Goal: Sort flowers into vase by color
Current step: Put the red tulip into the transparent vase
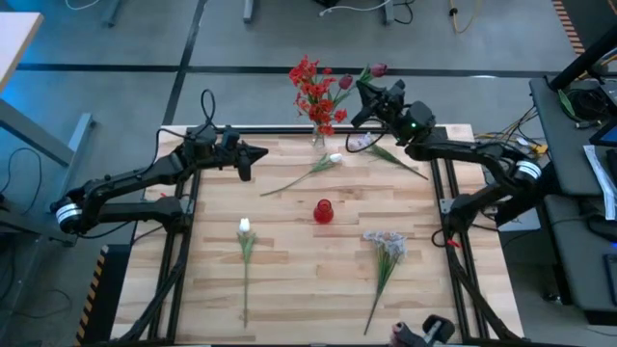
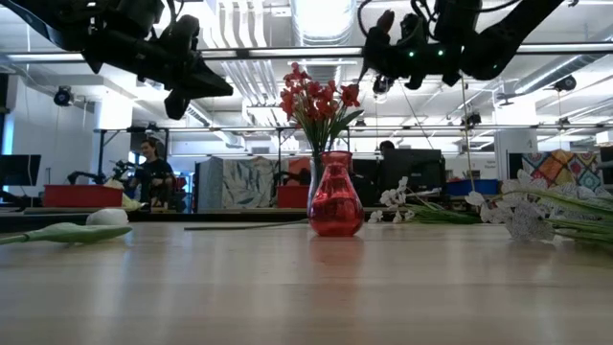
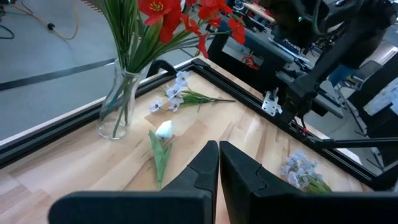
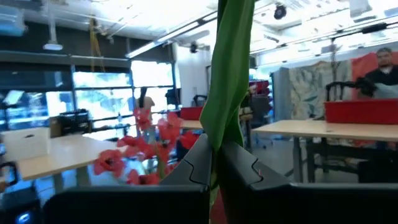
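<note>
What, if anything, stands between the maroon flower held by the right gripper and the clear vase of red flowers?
Nothing visible blocks it. The right gripper holds the maroon flower by its stem in the air beside the clear vase. Only the red flowers and a maroon tulip already in that vase crowd its mouth.

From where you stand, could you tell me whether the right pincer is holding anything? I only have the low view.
Observer: Yes. Its wrist view shows the right pincer shut on a green flower stem.
Operator: Thank you. Is the left one carrying anything?
Observer: No. The left pincer is shut and empty, with a white tulip lying ahead of it.
</note>
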Robot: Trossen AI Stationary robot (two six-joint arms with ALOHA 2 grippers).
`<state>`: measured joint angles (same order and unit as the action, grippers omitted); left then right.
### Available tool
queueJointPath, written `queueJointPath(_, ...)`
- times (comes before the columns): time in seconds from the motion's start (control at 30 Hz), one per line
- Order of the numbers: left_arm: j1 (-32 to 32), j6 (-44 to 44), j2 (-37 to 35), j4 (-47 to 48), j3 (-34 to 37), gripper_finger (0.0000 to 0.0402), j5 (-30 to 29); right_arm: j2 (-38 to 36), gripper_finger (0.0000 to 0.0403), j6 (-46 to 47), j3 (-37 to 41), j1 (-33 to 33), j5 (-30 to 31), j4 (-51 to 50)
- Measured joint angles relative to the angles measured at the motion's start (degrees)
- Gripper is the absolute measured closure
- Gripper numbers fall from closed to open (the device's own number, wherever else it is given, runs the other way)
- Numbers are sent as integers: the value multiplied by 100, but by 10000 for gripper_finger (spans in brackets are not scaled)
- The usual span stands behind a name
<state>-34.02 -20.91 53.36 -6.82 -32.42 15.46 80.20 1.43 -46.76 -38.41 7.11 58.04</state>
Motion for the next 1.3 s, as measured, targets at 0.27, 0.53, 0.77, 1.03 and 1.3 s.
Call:
queueJointPath(0.27,0,-15,0,-10,0,402,-6,290,394,-212,-73,0,211,258)
queueJointPath(0.53,0,-15,0,-3,0,402,-6,619,394,-210,-75,75,245,486)
queueJointPath(0.77,-4,-9,0,12,0,402,-5,771,394,-193,-75,186,255,616)
queueJointPath(1.03,-4,22,0,14,0,402,0,679,371,-50,-75,365,144,41)
queueJointPath(1.3,-4,33,0,38,0,402,11,616,310,324,-644,623,141,-1825)
